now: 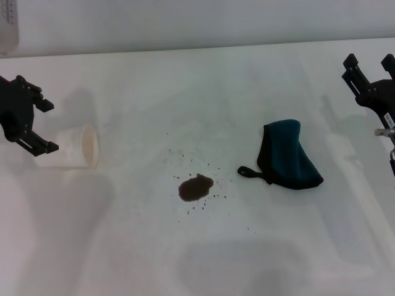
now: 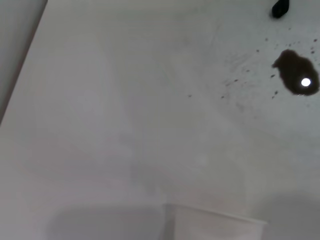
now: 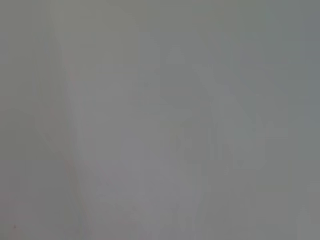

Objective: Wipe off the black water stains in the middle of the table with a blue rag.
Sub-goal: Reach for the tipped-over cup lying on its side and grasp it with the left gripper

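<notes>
The white table (image 1: 203, 74) spreads out in front of me, plain and flat. On my right half of it lies the blue rag (image 1: 290, 154), folded into a rough wedge, its small black loop (image 1: 247, 171) pointing toward the middle; nothing holds it. Lying on its side on my left is a translucent white cup (image 1: 77, 147), mouth turned toward the centre. My left gripper (image 1: 44, 126) hangs just beside the cup's closed end, fingers spread wide apart and gripping nothing. My right gripper (image 1: 369, 61) sits at the far right edge of the head view, above the table and well apart from the rag, its two fingers standing apart and empty. Between cup and rag, near the table's middle, sit the black water stains (image 1: 195, 187): a dark brown blotch with tiny specks scattered around it, touched by nothing.
</notes>
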Motion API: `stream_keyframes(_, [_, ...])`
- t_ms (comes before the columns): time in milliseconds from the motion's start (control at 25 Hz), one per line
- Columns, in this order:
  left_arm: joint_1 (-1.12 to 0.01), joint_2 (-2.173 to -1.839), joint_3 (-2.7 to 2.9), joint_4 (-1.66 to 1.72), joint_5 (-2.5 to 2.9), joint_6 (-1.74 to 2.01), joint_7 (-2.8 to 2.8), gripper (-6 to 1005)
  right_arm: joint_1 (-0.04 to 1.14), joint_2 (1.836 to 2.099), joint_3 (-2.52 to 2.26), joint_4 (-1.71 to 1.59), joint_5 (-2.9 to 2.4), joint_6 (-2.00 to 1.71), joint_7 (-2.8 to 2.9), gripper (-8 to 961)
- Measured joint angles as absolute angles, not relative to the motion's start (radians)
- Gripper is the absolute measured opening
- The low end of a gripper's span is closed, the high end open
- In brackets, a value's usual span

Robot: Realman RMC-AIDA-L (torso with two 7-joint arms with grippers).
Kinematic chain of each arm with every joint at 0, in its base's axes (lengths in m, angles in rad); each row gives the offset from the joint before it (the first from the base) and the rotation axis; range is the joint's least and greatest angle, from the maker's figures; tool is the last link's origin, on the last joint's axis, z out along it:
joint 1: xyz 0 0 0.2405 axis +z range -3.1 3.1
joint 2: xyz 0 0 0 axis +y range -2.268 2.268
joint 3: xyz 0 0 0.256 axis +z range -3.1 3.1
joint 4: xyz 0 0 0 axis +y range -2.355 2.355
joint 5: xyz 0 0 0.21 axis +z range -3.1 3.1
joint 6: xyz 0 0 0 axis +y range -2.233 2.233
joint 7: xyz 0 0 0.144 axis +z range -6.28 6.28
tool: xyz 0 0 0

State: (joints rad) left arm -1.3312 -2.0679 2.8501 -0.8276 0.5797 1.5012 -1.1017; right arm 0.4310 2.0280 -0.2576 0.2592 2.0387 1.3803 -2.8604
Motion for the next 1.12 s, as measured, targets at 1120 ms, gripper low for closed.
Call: stream_keyframes(1120, [-1.242,-2.074,2.849,-0.575,0.573,1.251,-1.1,878,0.431,2.028,-0.258,0.259,2.031,1.388,-2.859,781])
